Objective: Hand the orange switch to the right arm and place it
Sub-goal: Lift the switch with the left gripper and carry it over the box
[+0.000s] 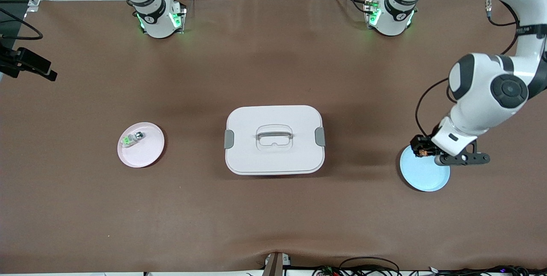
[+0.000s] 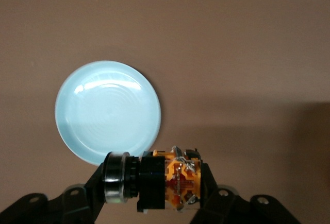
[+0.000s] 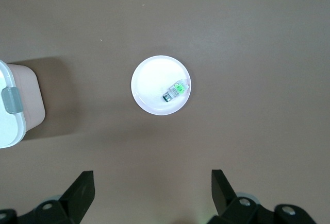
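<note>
My left gripper (image 1: 424, 152) is shut on the orange switch (image 1: 422, 152) and holds it in the air over the edge of the light blue plate (image 1: 425, 175). In the left wrist view the switch (image 2: 178, 183) lies crosswise between the black fingers (image 2: 210, 183), a black body with an orange face and a silver ring at one end. The blue plate (image 2: 107, 112) below is bare. My right gripper (image 3: 153, 189) is open and empty, high over the table above the pink plate (image 3: 152, 87). It shows at the left edge of the front view.
A white lidded box (image 1: 273, 158) with grey latches stands mid-table; its corner shows in the right wrist view (image 3: 15, 110). The pink plate (image 1: 147, 154) toward the right arm's end holds a tiny pale block with a green face (image 1: 128, 140), which also shows in the right wrist view (image 3: 179, 87).
</note>
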Tool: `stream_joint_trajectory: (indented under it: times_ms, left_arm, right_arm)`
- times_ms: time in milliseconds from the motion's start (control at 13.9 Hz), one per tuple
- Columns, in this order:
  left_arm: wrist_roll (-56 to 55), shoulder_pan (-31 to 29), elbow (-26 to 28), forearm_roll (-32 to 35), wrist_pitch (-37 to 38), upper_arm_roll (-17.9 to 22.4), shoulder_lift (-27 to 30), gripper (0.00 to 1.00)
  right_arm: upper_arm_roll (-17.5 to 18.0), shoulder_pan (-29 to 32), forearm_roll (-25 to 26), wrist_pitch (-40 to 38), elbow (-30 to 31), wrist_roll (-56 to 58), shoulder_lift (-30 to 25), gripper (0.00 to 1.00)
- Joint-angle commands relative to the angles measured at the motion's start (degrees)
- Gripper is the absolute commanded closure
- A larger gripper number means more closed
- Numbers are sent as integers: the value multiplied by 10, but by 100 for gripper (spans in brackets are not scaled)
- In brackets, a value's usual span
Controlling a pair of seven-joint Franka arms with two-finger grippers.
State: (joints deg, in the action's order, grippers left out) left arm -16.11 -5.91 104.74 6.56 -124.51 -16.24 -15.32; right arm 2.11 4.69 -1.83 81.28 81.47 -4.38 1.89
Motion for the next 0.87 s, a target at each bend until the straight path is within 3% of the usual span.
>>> stream_joint_trajectory:
  times_ms: [0, 433, 505, 649, 794]
  left_arm:
    - [-104, 2, -61, -5, 82, -61, 1, 100]
    - [-279, 12, -113, -98, 93, -160, -1, 100]
    - [-322, 26, -130, -106, 93, -168, -14, 100]
    - [-413, 67, -172, -110, 93, -168, -40, 100]
    - [-500, 103, -214, -114, 93, -168, -73, 100]
  right_arm:
    - [3, 1, 0, -2, -6, -5, -1, 0]
    - [7, -9, -10, 5, -3, 1, 0, 0]
    - [6, -8, -32, 16, 7, 0, -3, 0]
    - [5, -9, -94, 71, 66, -24, -21, 0]
    - [11, -27, -146, 173, 169, -103, -76, 0]
